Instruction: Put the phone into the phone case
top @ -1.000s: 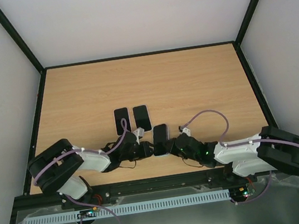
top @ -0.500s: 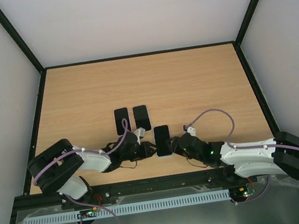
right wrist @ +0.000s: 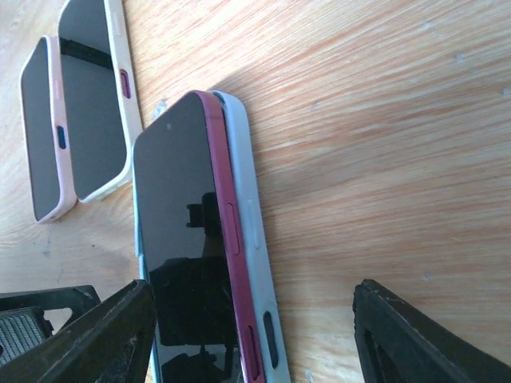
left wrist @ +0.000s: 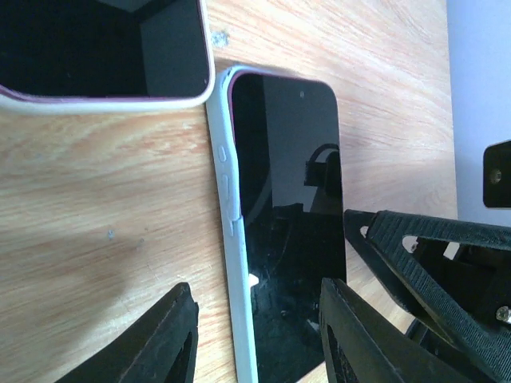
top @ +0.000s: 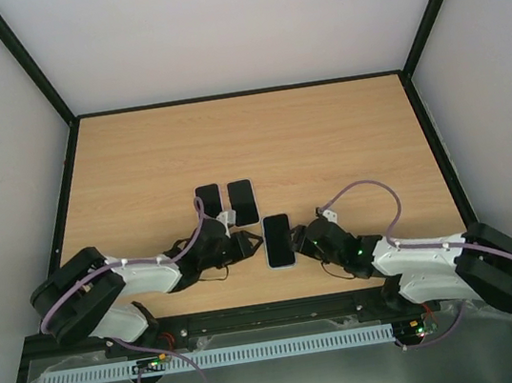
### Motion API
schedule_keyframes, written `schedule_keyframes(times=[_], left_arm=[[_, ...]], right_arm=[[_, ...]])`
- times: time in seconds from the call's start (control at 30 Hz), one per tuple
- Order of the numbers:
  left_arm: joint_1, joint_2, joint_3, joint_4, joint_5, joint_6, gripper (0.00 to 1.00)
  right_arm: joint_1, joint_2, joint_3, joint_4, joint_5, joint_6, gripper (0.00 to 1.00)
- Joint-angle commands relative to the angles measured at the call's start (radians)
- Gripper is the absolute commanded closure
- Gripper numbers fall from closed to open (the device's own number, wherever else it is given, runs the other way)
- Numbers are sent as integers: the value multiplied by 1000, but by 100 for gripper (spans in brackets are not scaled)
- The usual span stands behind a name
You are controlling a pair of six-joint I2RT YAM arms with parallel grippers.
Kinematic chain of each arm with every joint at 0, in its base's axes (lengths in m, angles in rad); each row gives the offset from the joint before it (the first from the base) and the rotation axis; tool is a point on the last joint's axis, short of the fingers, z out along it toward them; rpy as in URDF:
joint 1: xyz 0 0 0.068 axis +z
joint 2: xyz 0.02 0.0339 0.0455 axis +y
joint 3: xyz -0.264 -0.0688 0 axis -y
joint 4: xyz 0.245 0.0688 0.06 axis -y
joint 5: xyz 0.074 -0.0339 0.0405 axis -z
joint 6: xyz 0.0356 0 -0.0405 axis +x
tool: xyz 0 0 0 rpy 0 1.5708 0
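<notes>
Light wooden table [top: 324, 133] enclosed by plain white walls [top: 231, 22].

Glossy glass phone [right wrist: 180, 215]; matt pale plastic phone case [right wrist: 254, 231]; wood-grain table [right wrist: 383, 120]

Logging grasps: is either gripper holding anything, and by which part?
Nothing. The left gripper and right gripper stand open astride the red phone, which rests partly in its pale blue case.

left arm [top: 143, 274]: white shell, black joints | right arm [top: 422, 258]: same, green LED | cables [top: 363, 184]: purple | left gripper [left wrist: 259, 299], right gripper [right wrist: 251, 295]: matte black plastic
</notes>
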Motion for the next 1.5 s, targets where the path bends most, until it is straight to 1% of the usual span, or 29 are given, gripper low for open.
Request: schedule_keyframes(times=[0.0,0.1,0.17,0.3,0.53,0.73,0.97,1.1,1.23,1.3,1.33,1.43,1.47], left_arm=[[15,-26,-12,-26,-21,19,56],[16,-23,-13,-21,-17,20,56],[16,-17,-19,-5,-11,17,57],[13,20,-29,49,11,9,60],[-4,117,-7,105,66,6,61],[-38,157,23,124,94,12,65],[-61,178,33,126,96,7,70],[-63,179,31,120,90,5,71],[-64,169,30,103,74,11,69],[-63,163,32,93,70,14,68],[-64,163,32,88,68,16,68],[-64,158,36,75,64,23,67],[-64,156,37,69,61,27,67]], right_arm=[[-17,63,13,94,-48,-16,31],[-20,102,-6,172,-71,8,25],[-20,128,-8,210,-90,17,24],[-20,145,-20,302,-116,34,24],[-23,93,-39,389,-127,60,24],[-23,77,-61,495,-168,120,25],[-23,20,-64,550,-219,147,25],[-23,12,-86,577,-238,167,25],[-23,38,-97,584,-256,178,26],[-24,47,-102,575,-257,173,28],[-23,50,-105,567,-254,166,32],[-23,43,-111,551,-244,148,46],[-24,41,-113,548,-241,143,49]])
